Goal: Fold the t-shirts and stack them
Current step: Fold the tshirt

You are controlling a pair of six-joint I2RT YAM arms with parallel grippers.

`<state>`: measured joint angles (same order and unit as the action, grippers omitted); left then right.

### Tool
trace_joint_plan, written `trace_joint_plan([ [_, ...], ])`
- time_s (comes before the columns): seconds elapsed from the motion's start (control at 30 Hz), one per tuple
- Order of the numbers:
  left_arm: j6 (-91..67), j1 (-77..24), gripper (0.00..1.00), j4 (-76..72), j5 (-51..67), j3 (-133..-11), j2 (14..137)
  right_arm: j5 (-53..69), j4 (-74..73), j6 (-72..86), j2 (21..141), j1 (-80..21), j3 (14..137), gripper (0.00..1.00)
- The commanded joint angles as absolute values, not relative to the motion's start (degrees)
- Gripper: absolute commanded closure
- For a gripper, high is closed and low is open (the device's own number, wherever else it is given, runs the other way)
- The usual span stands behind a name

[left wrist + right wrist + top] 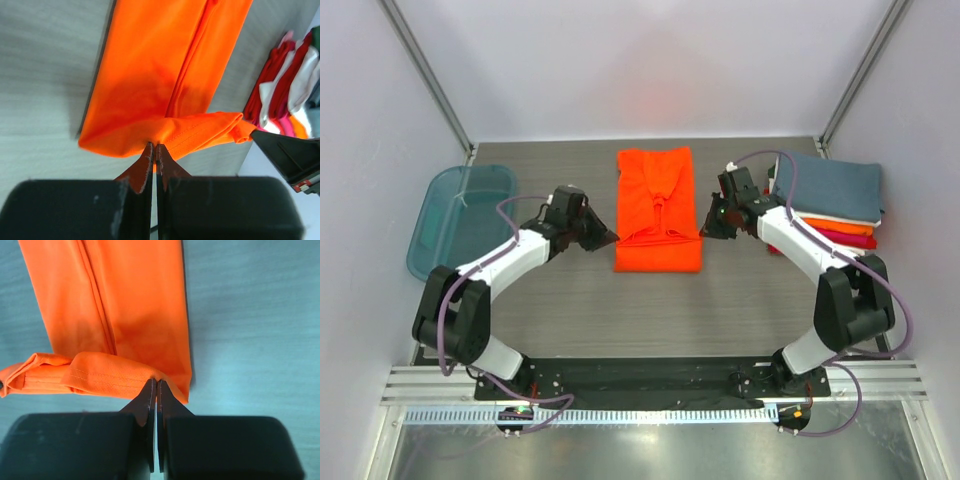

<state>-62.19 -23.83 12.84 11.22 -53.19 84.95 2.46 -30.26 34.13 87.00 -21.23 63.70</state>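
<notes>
Both my pairs of jaws are pressed shut, tips together. The orange t-shirt (658,210) lies in the middle of the table (570,300), folded to a long strip, its near end lifted off the table directly between them. My left jaws meet its edge from 9 o'clock and my right jaws from 3 o'clock, each tip touching the doubled-over hem at the near end. The cloth is pinched in both. The stack of folded t-shirts (835,200) sits at 3 o'clock, the teal tub (460,215) at 9 o'clock.
</notes>
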Motion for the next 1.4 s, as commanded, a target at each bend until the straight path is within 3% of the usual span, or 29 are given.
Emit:
trace_joint_plan([
  [0.0, -62.75, -22.68, 1.0, 10.55, 12.22, -58.0, 87.79, 5.61, -29.44, 31.2, 90.87, -18.64, 69.24, 0.99],
  [0.7, -61.87, -17.49, 1.0, 10.72, 17.05, -76.28, 107.05, 13.27, -29.36, 28.48, 111.35, -12.31, 87.09, 0.99],
  [1.37, -61.79, -15.38, 0.99, 8.17, 16.96, -79.27, 113.9, 14.41, -29.79, 29.27, 118.82, -11.6, 94.04, 0.98],
])
